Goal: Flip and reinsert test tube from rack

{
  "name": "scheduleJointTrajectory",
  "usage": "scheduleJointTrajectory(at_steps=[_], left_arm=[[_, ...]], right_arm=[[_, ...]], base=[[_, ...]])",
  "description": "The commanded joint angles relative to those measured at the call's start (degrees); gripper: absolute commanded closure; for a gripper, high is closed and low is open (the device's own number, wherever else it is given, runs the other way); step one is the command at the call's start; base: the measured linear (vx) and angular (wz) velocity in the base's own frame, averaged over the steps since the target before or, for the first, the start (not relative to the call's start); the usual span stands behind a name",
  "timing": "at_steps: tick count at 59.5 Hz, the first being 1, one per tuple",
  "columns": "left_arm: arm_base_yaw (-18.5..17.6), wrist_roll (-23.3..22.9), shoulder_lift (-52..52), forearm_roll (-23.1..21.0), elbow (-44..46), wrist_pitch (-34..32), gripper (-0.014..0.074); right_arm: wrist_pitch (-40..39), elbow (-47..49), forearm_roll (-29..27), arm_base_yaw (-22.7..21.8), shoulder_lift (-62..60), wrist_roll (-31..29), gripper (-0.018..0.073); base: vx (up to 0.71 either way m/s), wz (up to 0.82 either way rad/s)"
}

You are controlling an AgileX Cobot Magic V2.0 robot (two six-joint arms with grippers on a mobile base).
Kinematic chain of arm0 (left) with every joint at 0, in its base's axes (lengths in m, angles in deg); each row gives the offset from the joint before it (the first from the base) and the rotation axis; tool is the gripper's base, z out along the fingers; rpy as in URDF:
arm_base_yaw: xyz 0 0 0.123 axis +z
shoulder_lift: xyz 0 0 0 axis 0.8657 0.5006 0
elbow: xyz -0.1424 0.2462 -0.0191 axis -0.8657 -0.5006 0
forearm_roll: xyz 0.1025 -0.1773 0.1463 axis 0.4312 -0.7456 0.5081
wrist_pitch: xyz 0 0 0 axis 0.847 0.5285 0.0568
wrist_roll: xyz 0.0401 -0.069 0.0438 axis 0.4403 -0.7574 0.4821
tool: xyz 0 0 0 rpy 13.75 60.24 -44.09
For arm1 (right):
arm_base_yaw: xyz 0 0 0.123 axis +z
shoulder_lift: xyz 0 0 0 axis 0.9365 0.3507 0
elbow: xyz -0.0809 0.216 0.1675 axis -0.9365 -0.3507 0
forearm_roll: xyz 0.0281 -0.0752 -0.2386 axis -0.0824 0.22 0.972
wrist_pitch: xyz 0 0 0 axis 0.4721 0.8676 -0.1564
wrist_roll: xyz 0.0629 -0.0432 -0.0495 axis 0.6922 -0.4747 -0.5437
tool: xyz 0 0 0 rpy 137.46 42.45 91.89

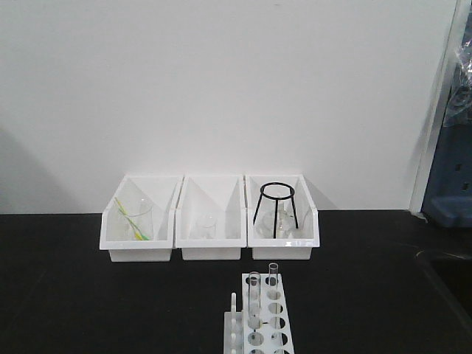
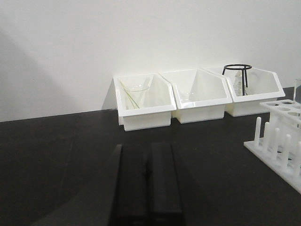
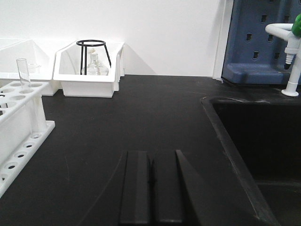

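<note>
Closest in each wrist view is the arm's own tool. The left tool (image 2: 147,183) has its two dark fingers pressed together along a thin seam, with nothing between them. The right tool (image 3: 151,188) is closed the same way and is also empty. Both hang low over the black counter (image 1: 74,295), well apart from the glassware.

Next out is the white rack (image 1: 265,324), with a row of upright pegs (image 2: 277,141) along its left side. Two tubes stand upright in its holes, open mouths up. The nearer test tube (image 1: 254,295) sits one hole closer to the front camera than the farther test tube (image 1: 273,279), and in the neighbouring column. They look alike, so I cannot tell which one the task means.

By my reading the task has not begun. No tube is lifted or gripped, and neither is turned over. The approach, the pull from the hole, the flip, probably a hand-over between the arms, and the reinsertion all remain.

Behind the rack, three white bins (image 1: 212,253) line the wall. The left one holds a beaker with a yellow-green rod, the middle one a small glass, and the right one a black wire tripod (image 1: 275,200) with some glassware. To the right are a sink (image 3: 254,141) and a blue pegboard (image 3: 263,42).

No brand, label or writing can be read anywhere.
</note>
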Motion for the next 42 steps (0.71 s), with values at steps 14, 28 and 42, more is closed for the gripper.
scheduleJointTrajectory(at_steps=[14, 28, 42], left_arm=[[0.0, -0.1, -0.5, 0.0, 0.3, -4.7, 0.0602], [0.0, -0.1, -0.5, 0.0, 0.3, -4.7, 0.0602], [0.0, -0.1, -0.5, 0.0, 0.3, -4.7, 0.0602]], right_arm=[[-24.5, 2.5, 0.2, 0.0, -0.7, -0.1, 0.057], [-20.7, 28.6, -4.5, 0.0, 13.3, -4.0, 0.057], [-20.3, 48.4, -5.2, 0.1, 36.7, -5.0, 0.057]], base=[[0.0, 0.0], [0.0, 0.0], [0.0, 0.0]])
